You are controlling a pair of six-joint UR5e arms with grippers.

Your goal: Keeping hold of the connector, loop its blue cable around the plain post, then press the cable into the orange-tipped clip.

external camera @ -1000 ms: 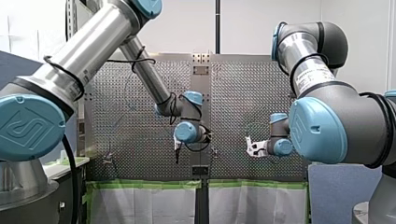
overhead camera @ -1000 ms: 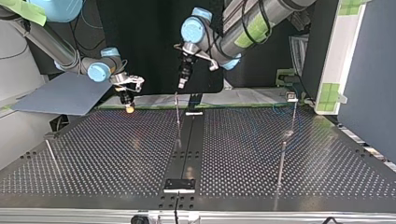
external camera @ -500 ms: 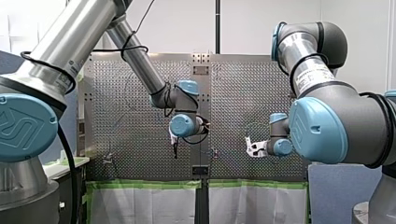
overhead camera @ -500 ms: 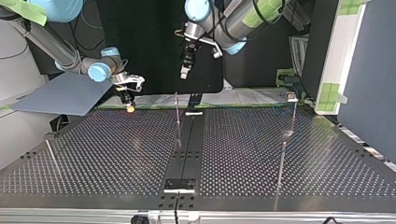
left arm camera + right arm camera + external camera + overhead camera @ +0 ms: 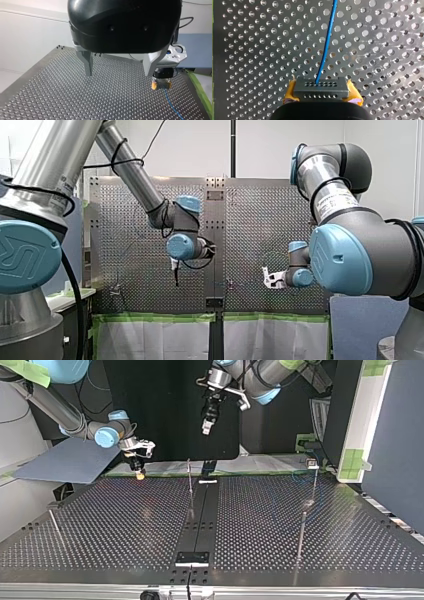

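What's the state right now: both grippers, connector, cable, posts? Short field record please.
Left gripper: open, empty, raised above the perforated table
Right gripper: shut on the connector, a yellow pad on each side
Blue cable: leaves the connector's face and runs ahead over the table
Posts: one thin upright post near the table's middle in the top view, others toward that view's right; cannot tell which is plain or orange-tipped

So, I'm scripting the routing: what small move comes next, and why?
Probably my right end effector should begin carrying the connector toward the nearest post: it is shut on the connector, the blue cable lies unlooped over the table, and my left end effector is open, empty.
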